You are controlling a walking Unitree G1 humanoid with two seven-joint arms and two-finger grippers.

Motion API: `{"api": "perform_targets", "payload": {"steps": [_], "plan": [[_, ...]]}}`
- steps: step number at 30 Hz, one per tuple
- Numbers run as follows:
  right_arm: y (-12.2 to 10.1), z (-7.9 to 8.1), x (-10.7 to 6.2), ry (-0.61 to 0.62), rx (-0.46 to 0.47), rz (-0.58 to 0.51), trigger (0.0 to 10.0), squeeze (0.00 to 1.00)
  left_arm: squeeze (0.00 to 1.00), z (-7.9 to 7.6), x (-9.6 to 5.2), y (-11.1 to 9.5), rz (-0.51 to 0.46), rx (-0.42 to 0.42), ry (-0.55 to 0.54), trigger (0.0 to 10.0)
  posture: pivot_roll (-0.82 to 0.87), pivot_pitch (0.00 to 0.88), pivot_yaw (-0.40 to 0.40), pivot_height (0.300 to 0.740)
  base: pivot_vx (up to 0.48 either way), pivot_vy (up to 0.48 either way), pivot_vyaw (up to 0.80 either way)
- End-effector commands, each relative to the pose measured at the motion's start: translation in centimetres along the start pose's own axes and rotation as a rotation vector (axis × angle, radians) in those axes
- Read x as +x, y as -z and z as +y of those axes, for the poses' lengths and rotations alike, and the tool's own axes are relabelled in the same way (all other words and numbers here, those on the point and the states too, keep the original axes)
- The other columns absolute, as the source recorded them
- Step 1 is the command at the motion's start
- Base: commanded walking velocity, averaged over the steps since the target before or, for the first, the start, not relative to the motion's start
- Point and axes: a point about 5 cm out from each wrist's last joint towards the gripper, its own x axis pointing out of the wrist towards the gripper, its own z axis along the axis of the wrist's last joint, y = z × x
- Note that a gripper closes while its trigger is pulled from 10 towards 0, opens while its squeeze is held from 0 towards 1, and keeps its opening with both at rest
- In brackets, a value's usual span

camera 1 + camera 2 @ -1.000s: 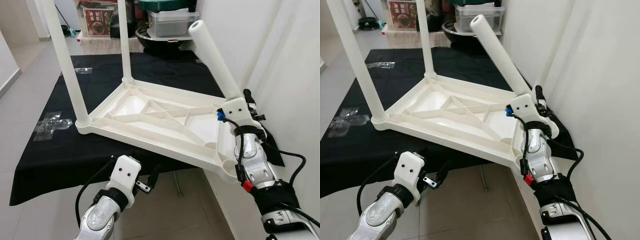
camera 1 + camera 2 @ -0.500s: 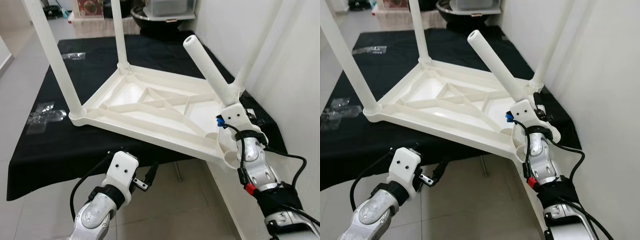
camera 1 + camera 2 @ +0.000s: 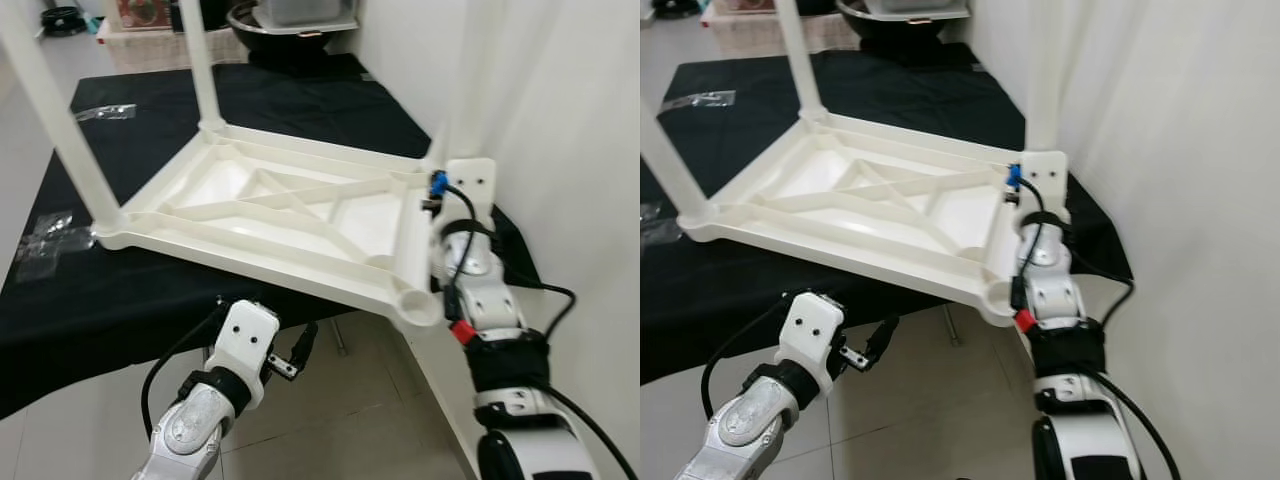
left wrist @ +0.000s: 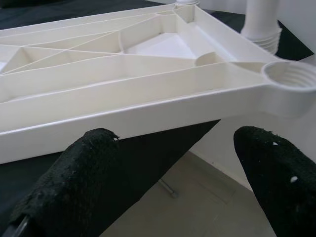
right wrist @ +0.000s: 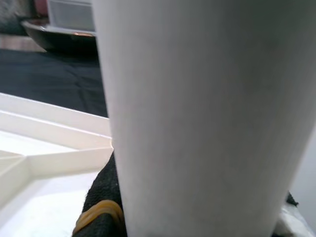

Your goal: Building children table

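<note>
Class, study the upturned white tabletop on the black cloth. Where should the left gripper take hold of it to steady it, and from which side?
Probably the straight near rim of the tabletop, approached from the robot's side. That edge overhangs the black cloth, so a finger can likely pass under it and one over it. The left gripper already faces it, open. Avoid the round empty leg socket at the corner.

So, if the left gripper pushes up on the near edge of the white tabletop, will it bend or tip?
The tabletop probably stays stiff: its underside shows crossing ribs. It looks like light, hollow plastic, so it may lift easily. Its near corner socket overhangs the black table, so it could tip or slide.
</note>
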Motion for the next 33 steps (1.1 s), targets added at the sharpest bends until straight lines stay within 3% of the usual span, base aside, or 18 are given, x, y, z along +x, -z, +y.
{"api": "perform_targets", "payload": {"steps": [1, 4, 9, 18, 24, 29, 33], "plan": [[-2.9, 3.0, 0.2, -0.099, 0.132, -0.056, 10.0, 0.0, 0.0, 0.2, 0.2, 0.1, 0.013, 0.006, -0.012, 10.0, 0.08, 0.116, -0.084, 0.74, 0.0, 0.0, 0.0], [-3.2, 3.1, 0.3, -0.101, 0.143, -0.056, 10.0, 0.0, 0.0, 0.4, 0.3, 0.1, 0.01, 0.009, -0.018, 10.0, 0.08, 0.114, -0.085, 0.74, 0.0, 0.0, 0.0], [-3.8, 3.4, 0.5, -0.111, 0.253, -0.02, 10.0, 0.0, 0.0, 1.5, 0.7, 0.1, 0.005, 0.028, -0.046, 10.0, 0.07, 0.099, -0.094, 0.74, 0.0, 0.0, 0.0], [-3.3, 3.2, 0.1, -0.137, 0.239, -0.014, 10.0, 0.0, 0.0, 1.6, 1.3, -0.1, -0.012, 0.031, -0.057, 10.0, 0.06, 0.068, -0.1, 0.74, 0.0, 0.0, 0.0], [-4.6, 1.1, -1.7, -0.253, 0.297, -0.199, 10.0, 0.0, 0.0, -0.1, 1.4, -0.2, -0.031, 0.004, -0.023, 10.0, 0.05, 0.016, -0.096, 0.74, 0.0, 0.0, 0.0], [-4.9, 0.5, -2.3, -0.248, 0.303, -0.237, 10.0, 0.0, 0.0, -0.5, 1.5, 0.0, -0.031, -0.003, -0.009, 10.0, 0.05, 0.0, -0.091, 0.74, 0.0, 0.0, 0.64], [-4.7, -0.5, -2.2, -0.211, 0.248, -0.218, 10.0, 0.0, 0.0, -0.8, 1.8, 0.2, -0.031, -0.006, 0.0, 10.0, 0.05, 0.0, -0.091, 0.74, 0.0, 0.0, 0.0]]}}
